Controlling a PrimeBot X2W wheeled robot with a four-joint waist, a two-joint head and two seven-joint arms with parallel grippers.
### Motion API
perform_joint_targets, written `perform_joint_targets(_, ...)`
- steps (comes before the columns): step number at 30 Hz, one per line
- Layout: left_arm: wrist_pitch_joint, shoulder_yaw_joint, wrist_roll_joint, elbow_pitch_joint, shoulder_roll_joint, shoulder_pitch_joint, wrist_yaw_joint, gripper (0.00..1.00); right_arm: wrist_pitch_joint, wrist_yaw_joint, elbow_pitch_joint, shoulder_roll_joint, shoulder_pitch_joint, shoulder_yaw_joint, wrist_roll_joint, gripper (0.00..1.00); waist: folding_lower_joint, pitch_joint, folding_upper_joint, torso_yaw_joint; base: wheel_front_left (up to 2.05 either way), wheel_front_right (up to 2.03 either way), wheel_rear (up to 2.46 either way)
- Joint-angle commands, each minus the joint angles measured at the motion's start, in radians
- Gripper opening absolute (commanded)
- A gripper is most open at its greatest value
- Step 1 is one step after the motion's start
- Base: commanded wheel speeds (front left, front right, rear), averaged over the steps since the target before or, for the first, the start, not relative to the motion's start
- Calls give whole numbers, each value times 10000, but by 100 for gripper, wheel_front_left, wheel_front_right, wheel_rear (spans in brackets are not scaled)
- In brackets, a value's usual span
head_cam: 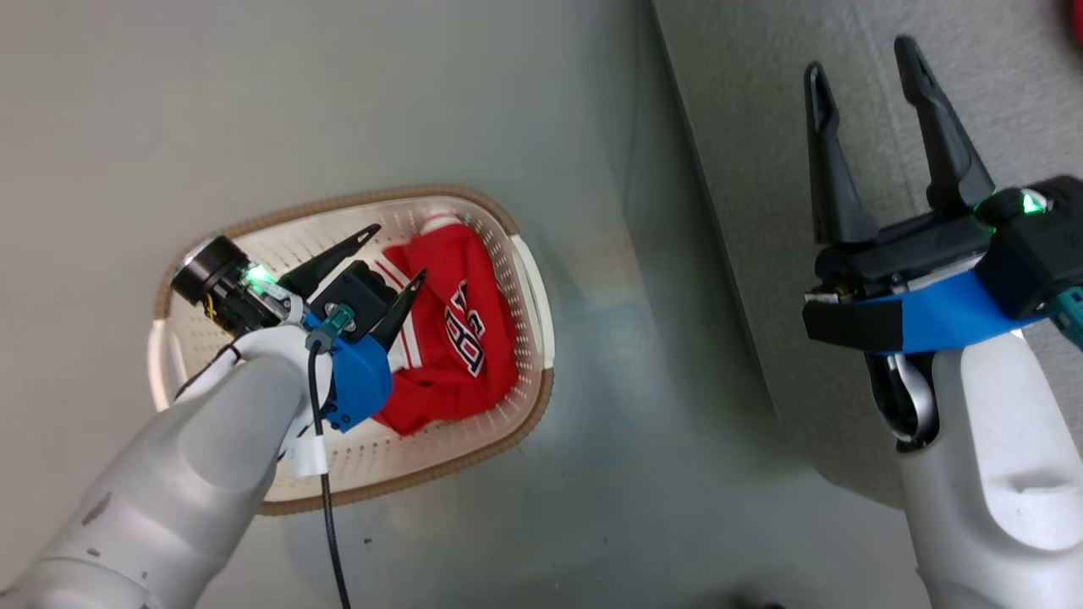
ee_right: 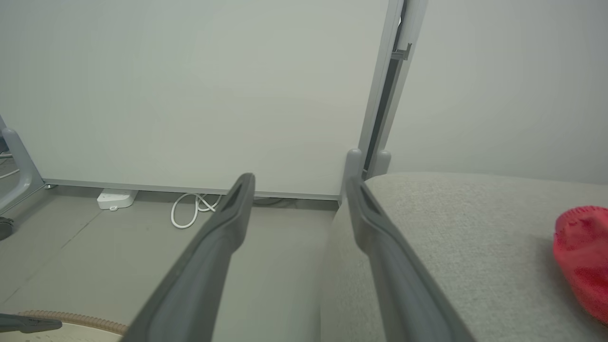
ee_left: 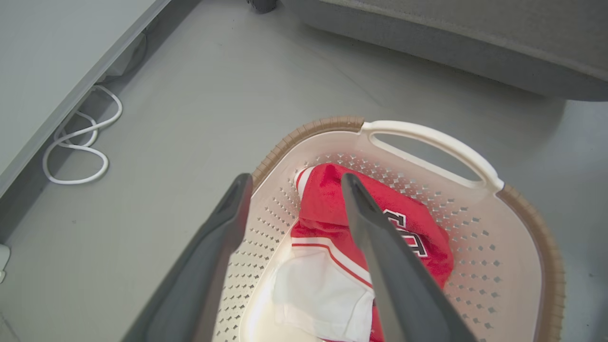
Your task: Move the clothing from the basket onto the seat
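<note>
1. Hovering spread and empty over the oval cream perforated plastic basket (head_cam: 338, 200), the left gripper (head_cam: 398, 250) faces one red lettered jersey (head_cam: 457, 338) inside.
2. The right wrist view adds a second red fabric garment (ee_right: 582, 251) on the large grey upholstered seat (ee_right: 451, 228); the right gripper (ee_right: 300, 178) is spread, empty.
3. Garments: two.

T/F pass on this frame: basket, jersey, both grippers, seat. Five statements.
1. The red jersey lies in the basket. True.
2. The left gripper is shut on the jersey. False: its jaws stand open, nothing clamped.
3. The right gripper is open, near the edge of the seat. True.
4. No red fabric lies on the seat. False: a red garment rests on it.
5. The basket stands on the seat. False: it stands on the floor beside it.
</note>
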Motion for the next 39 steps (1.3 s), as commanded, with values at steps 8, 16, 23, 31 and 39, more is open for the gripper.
perform_joint_targets(8, -16, -2100, -552, 1067, 314, -1330, -19, 100, -37, 1, -289, 81, -981, 216, -69, 100, -3, 1812, 0, -386, 0, 0, 0)
perform_joint_targets(16, 322, -3195, -1006, 1688, 511, -2035, -19, 100, -37, 1, -541, 126, -1529, 377, -133, 100, -3, 2782, 0, -498, 0, 0, 0)
perform_joint_targets(23, 773, -3333, -653, 1812, 748, -2249, -19, 100, -37, 1, -702, 108, -1823, 451, -142, 100, -3, 3484, 0, -569, 0, 0, 0)
perform_joint_targets(31, 1074, -3337, -201, 1881, 995, -2570, -19, 100, -37, 1, -1011, 162, -1944, 623, -84, 100, -3, 4123, 0, -754, 0, 0, 0)
perform_joint_targets(39, 1140, -3339, 211, 2181, 915, -3035, -18, 100, -37, 1, -1315, 210, -1722, 700, -104, 100, -3, 4463, 0, -849, 0, 0, 0)
